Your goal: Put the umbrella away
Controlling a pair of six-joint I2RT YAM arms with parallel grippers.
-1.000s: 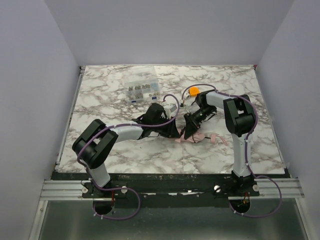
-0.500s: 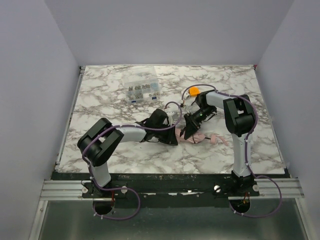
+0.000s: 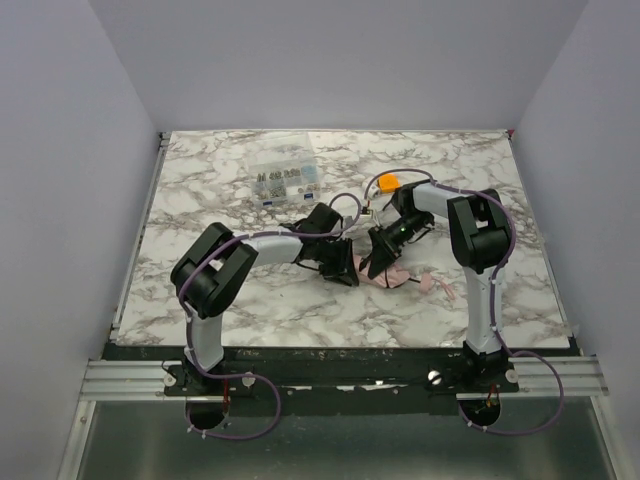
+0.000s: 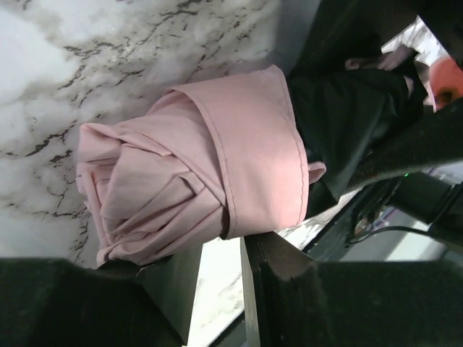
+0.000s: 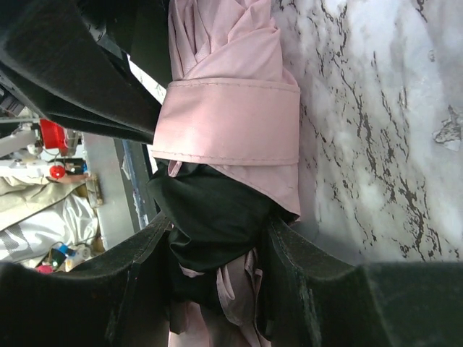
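From above, the marble worktop (image 3: pixel 229 315) carries the pale pink umbrella (image 3: pixel 405 279), folded into a short roll right of centre. Both arms bend inward over it. The left end effector (image 3: pixel 340 265) is at its left end, and the right end effector (image 3: pixel 381 262) is just beside it. A clear compartment box (image 3: pixel 285 182) and a small orange gadget (image 3: pixel 388 182) lie farther back.

In the left wrist view, the roll (image 4: pixel 195 188) fills the middle with its band wrapped round it. The dark fingers (image 4: pixel 325 303) stand slightly apart with bare marble showing in the gap. Their tips touch the fabric edge, and I cannot tell whether they pinch it.

In the right wrist view, the fingers (image 5: pixel 340 303) are clamped on the roll's dark part, with the pink band (image 5: pixel 231 123) just beyond.
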